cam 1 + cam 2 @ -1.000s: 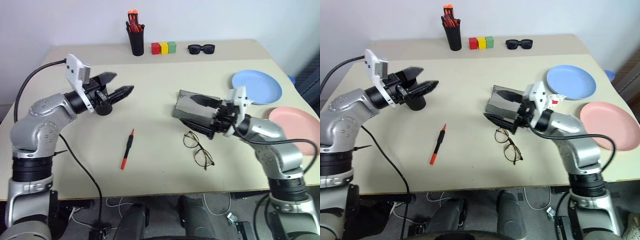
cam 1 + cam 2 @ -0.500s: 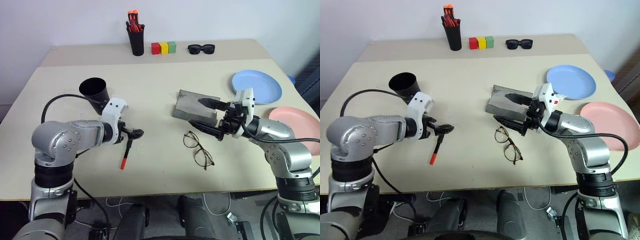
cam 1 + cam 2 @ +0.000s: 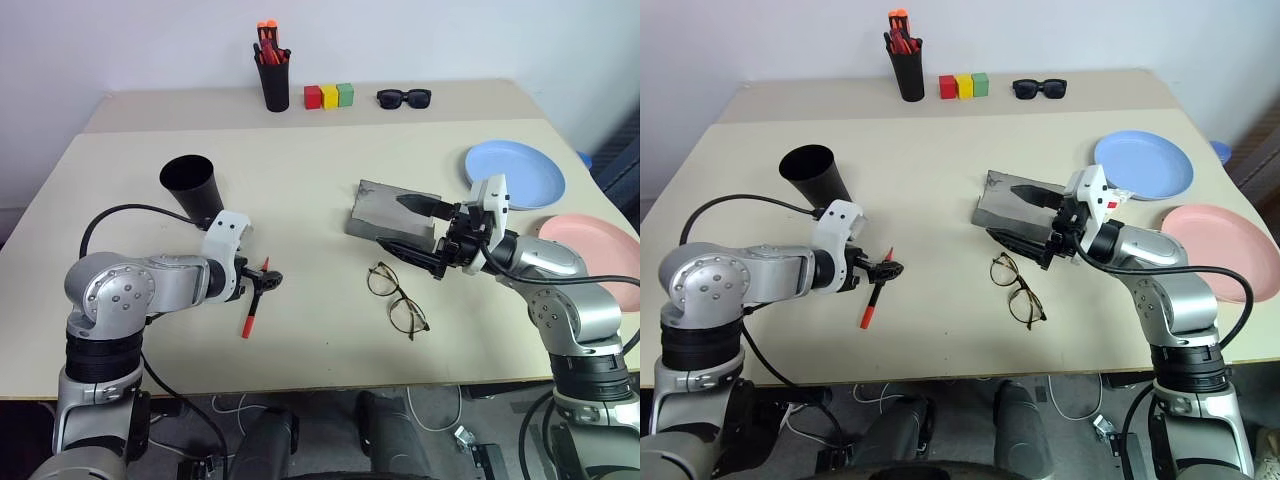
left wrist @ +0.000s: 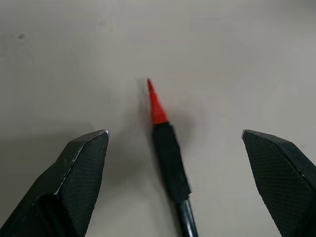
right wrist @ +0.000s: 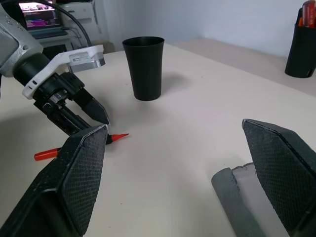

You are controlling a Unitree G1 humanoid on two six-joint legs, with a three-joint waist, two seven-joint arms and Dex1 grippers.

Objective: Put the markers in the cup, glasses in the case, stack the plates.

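Both tools gape; left tool (image 3: 268, 279) straddles marker (image 3: 254, 306).

At the far edge of the table (image 3: 300, 345) stands a tall, narrow black pen cup (image 3: 273, 84) packed with orange-red pens (image 3: 267, 37); the right wrist view shows it again at the table's back edge. Just beside that pen cup sit three small blocks in a touching row: a red block (image 3: 312, 96) nearest it, a yellow block (image 3: 328, 96) in the middle, and a green block (image 3: 344, 94) on the far side. Near the green block, a little apart from it, a pair of chunky black sunglasses (image 3: 403, 97) lies flat, lenses facing the table's front. A screen (image 5: 38, 15) glows in the room behind.
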